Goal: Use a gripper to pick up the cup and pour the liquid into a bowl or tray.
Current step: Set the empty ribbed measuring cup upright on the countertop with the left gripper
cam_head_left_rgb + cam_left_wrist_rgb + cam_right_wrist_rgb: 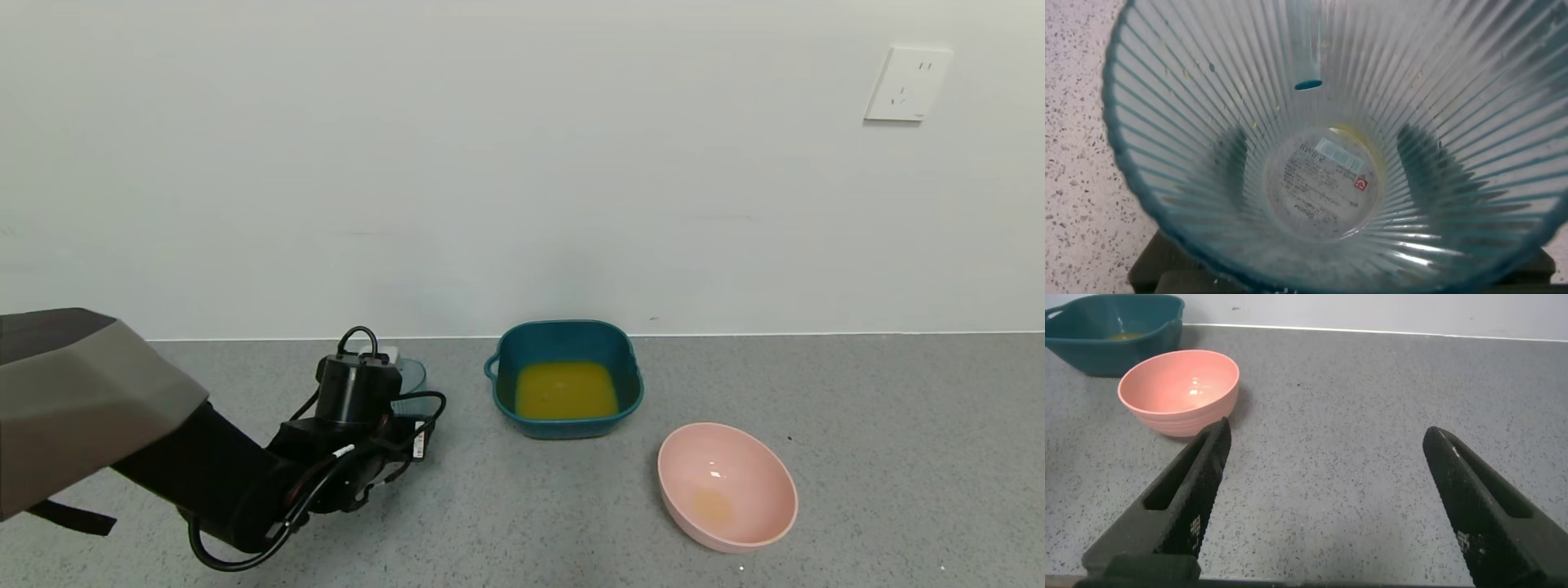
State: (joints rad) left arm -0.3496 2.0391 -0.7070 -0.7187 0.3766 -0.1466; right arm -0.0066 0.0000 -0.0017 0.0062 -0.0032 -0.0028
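One ribbed cup (1323,163) — emptied, upright on the counter — sits gripped in the left gripper (400,408), well left of the teal basin (563,339) holding orange liquid (566,389); the right gripper (1327,498) idles, spread.

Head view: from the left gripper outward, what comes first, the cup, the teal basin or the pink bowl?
1. Cup, right at the left gripper.
2. Teal basin, farther toward the robot's right, by the wall.
3. Pink bowl, farthest right, nearer the robot.
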